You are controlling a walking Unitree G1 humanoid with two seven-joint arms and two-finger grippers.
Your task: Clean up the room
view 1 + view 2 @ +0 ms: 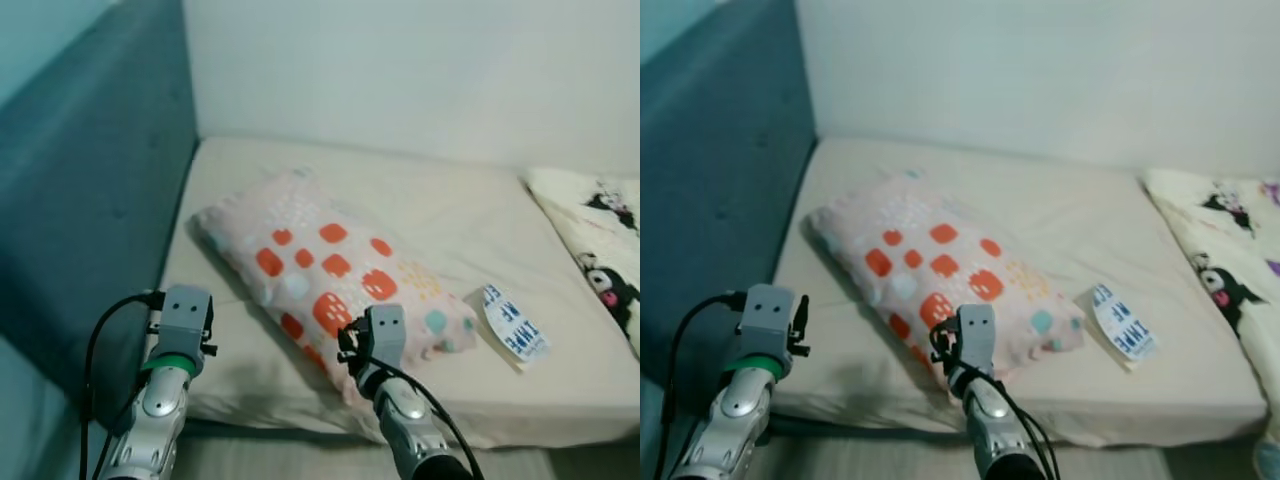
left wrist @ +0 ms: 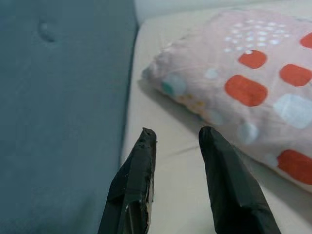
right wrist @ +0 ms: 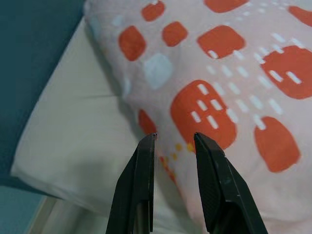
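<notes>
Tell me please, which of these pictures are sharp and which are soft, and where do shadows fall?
Both eye views are softly lit and slightly hazy; the pillow casts a faint shadow on the mattress toward the blue headboard. In the left wrist view the left gripper is sharp and the pillow blurred. The right wrist view is crisper; the right gripper hovers over the pillow's shaded edge.

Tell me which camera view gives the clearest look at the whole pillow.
The left eye view: the pillow lies whole and diagonal on the bed, most edges visible. The right eye view shows much the same. The left wrist view catches one end beyond the left gripper; the right wrist view shows close-up fabric at the right gripper.
</notes>
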